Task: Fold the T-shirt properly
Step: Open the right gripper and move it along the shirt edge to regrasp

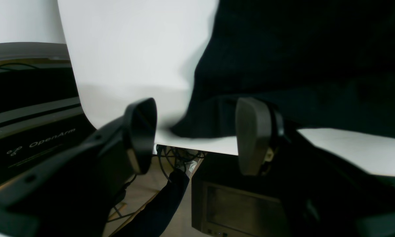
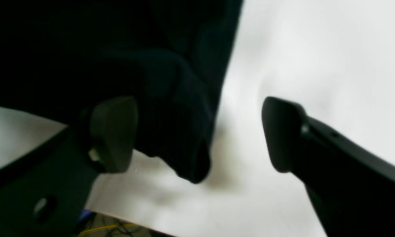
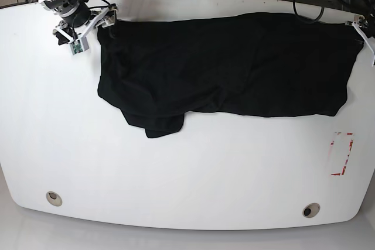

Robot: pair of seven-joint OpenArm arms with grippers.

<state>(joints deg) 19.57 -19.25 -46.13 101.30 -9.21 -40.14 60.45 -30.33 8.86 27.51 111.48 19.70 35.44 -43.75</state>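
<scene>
The black T-shirt [image 3: 228, 65] lies spread across the far half of the white table [image 3: 187, 180], with a bunched flap at its front left. My right gripper [image 3: 92, 30] is at the shirt's far left corner. In the right wrist view that gripper [image 2: 197, 135] is open, and a shirt corner [image 2: 181, 138] sits loose between its fingers [image 2: 113, 135]. My left gripper [image 3: 364, 36] is at the shirt's far right corner. In the left wrist view it [image 1: 197, 138] is open too, with the shirt's edge [image 1: 204, 125] resting on the table between its fingers [image 1: 253, 135].
A red-marked rectangle [image 3: 341, 153] sits on the table's right side. Two round holes [image 3: 54, 198] [image 3: 311, 209] lie near the front edge. Cables run beyond the far edge. Past the table edge, the left wrist view shows a dark OpenArm case [image 1: 36, 138] and a dark box [image 1: 237, 204].
</scene>
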